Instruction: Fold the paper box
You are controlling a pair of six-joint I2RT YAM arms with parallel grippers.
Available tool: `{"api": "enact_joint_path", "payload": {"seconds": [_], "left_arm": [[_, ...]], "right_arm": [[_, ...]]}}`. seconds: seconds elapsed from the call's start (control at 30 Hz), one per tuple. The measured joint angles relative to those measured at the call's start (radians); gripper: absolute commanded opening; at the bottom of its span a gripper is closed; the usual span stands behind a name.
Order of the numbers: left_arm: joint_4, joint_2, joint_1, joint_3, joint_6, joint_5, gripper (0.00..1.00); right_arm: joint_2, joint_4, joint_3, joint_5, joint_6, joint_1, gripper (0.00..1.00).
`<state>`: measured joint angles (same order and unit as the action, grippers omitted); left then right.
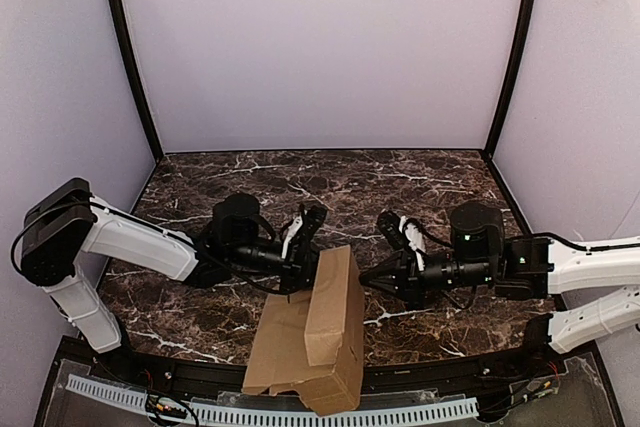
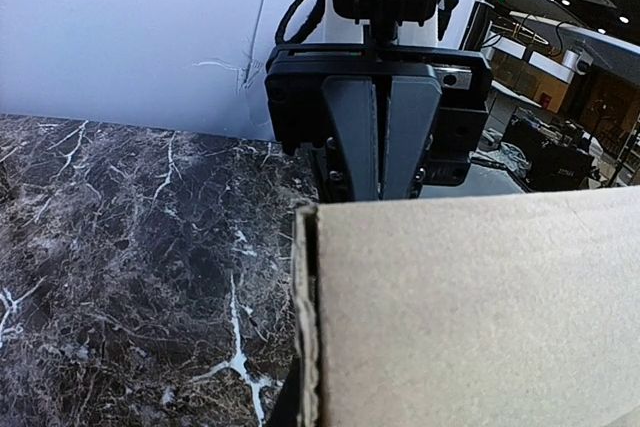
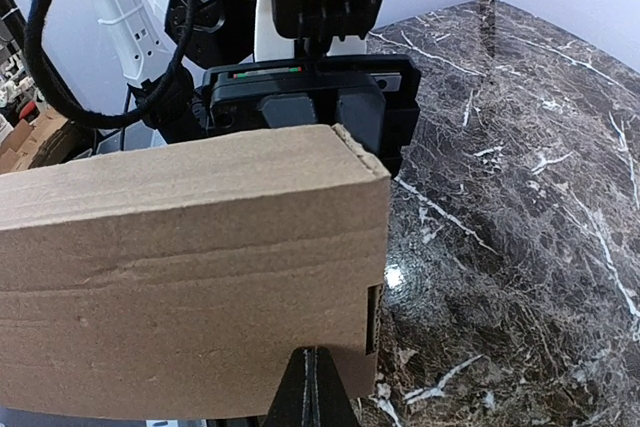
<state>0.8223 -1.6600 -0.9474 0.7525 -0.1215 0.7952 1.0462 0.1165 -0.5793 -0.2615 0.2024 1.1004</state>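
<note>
The paper box (image 1: 325,332) is a brown cardboard piece, partly folded, standing tilted at the table's near edge between my two arms. My left gripper (image 1: 305,269) reaches its upper left side. In the left wrist view a cardboard panel (image 2: 470,307) covers my own jaws; only a dark sliver of one finger (image 2: 283,409) shows beside the wall edge it pinches. My right gripper (image 1: 372,275) is at the box's right side. In the right wrist view its tips (image 3: 313,392) are shut together, pressed against the lower box wall (image 3: 190,267) with nothing between them.
The dark marble table (image 1: 420,177) stretches behind the box to the lilac back and side walls. A white perforated strip (image 1: 400,412) runs along the near edge, and the box's lower part overhangs it.
</note>
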Motion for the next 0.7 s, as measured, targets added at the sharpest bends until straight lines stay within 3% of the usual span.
{"api": "enact_joint_path", "payload": {"seconds": [0.7], "left_arm": [[0.008,0.006,0.022,-0.043,-0.064,0.062,0.0]], "right_arm": [[0.115,0.056,-0.034,-0.031,-0.01,0.03,0.0]]}}
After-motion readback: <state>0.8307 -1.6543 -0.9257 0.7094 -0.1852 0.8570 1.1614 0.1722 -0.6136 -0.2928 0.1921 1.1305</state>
